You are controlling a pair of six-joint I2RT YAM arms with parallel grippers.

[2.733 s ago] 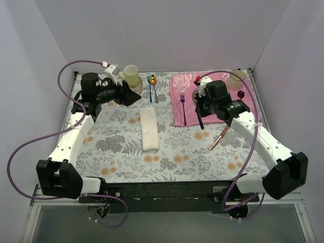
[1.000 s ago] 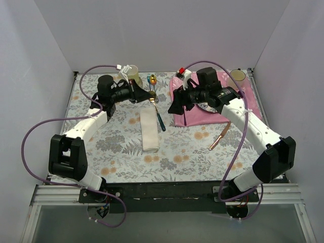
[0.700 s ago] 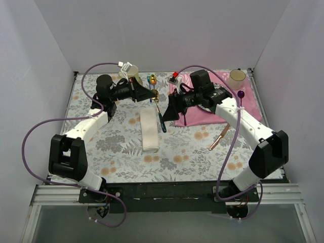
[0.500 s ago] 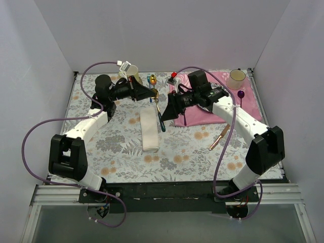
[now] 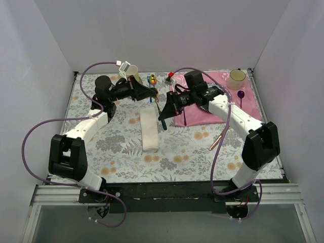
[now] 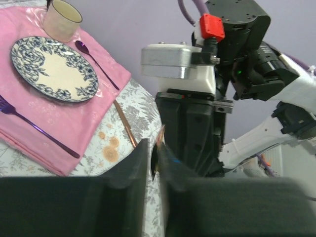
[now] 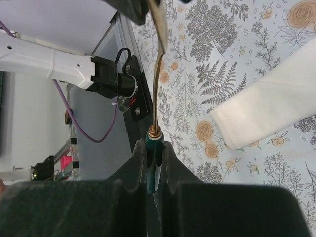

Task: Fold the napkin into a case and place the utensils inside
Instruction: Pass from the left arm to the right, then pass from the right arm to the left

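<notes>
The napkin (image 5: pixel 149 130) lies folded as a long strip in the middle of the floral surface (image 5: pixel 111 152), running near to far. The teal-handled spoon (image 7: pixel 157 94) hangs in the air just right of its far end, held by both arms at once. The right gripper (image 7: pixel 154 148) has its fingers clamped on the teal handle, right at the gold collar. The left gripper (image 6: pixel 154 159) has its fingers pinched on the bowl end, and a thin gold edge shows between them. We read this as a hand-over from left to right. To do it well, we would part the left fingers only once the right grip is firm, then draw that arm away to the far left without twisting the bowl. We cannot tell from here where the napkin's pocket opens. The copper knife (image 5: pixel 217 137) lies well apart on the right, near the pink placemat (image 5: pixel 195 119). The spoon is polished metal with a slim curved neck and a glossy rounded handle, so we judge it could turn in a two-finger pinch. The napkin is soft, matte cream cloth with rounded folds, and its layers would likely shift if pushed. The knife is a slim, flat strip.
</notes>
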